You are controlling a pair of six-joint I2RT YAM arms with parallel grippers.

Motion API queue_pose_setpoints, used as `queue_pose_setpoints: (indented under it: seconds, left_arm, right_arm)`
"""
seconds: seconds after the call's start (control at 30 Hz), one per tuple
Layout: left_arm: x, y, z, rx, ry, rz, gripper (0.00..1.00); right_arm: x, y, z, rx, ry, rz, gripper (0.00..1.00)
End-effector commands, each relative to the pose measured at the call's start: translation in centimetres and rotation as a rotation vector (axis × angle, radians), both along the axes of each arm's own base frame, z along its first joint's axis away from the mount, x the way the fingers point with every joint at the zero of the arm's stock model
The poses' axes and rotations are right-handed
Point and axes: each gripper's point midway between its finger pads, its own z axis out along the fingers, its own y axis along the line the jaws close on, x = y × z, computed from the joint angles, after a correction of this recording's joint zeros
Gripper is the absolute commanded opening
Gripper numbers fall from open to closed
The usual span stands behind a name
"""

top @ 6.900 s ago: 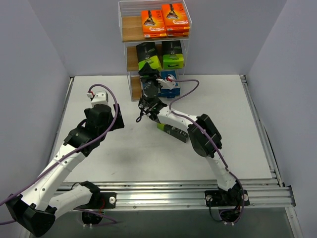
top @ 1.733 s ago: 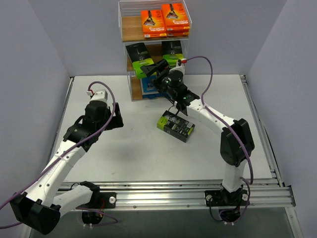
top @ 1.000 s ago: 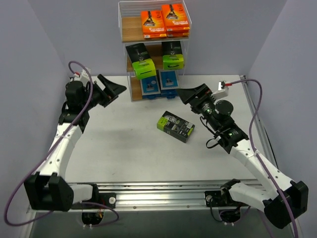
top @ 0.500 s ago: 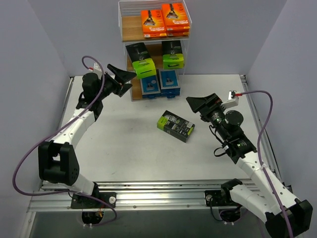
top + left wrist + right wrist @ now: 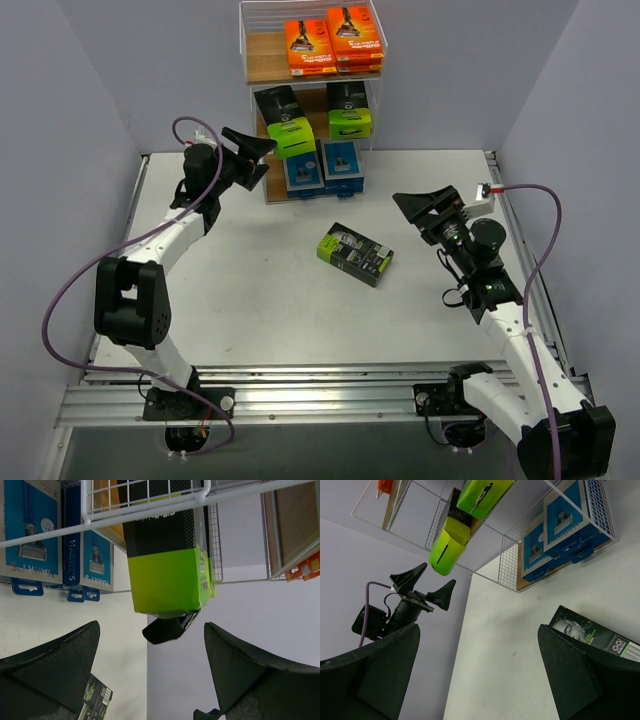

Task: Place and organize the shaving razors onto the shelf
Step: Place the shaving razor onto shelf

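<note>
One razor pack [image 5: 355, 254], black w/ lime print, lies flat on the table [image 5: 250, 310], roughly midway btwn the two arms and well apart from the shelf. Its long axis runs diagonal, far-left to near-right.

R gripper [image 5: 422, 204] hangs to the pack's right and a bit farther back. Its jaws are spread wide w/ nothing in them. The R wrist view has the pack's corner low-right in frame. This arm is clearly the nearer one, so prob. the one to take the pack. It would need to drop down and turn so the jaws close across the short side, not along the diagonal.

Farther back, L gripper [image 5: 256, 153] is up at the front-left of the shelf [image 5: 243, 30], also spread and empty. It faces the left black-and-lime pack [image 5: 284, 122] on the mid tier. That pack sits crooked, lime end poking out past the wire front. Its neighbour [image 5: 349, 110] sits straighter.

Blue packs [image 5: 322, 168] stand on the bottom tier. Orange packs [image 5: 333, 42] sit on the right half of the top tier.
</note>
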Motion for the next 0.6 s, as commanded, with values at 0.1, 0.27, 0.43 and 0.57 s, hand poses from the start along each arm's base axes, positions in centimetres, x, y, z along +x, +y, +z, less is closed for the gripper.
queue_pose_setpoints:
  seconds: [0.1,0.27,0.43,0.57]
  left_arm:
    - [2.3,0.2,3.9,-0.036,-0.154,0.053,0.94]
    - [3.0,0.2,4.3,-0.078,-0.204,0.066,0.94]
    - [3.7,-0.3,4.1,-0.096,-0.224,0.058,0.94]
    - [4.4,-0.7,3.5,-0.116,-0.215,0.053,0.94]
  right_arm:
    - [-0.1,0.3,0.7,0.017,-0.044,0.063,1.00]
    - [0.2,0.2,0.3,0.018,-0.039,0.067,1.00]
    - [0.6,0.3,-0.2,0.015,-0.027,0.070,1.00]
    - [0.9,0.3,-0.9,0.013,-0.009,0.070,1.00]
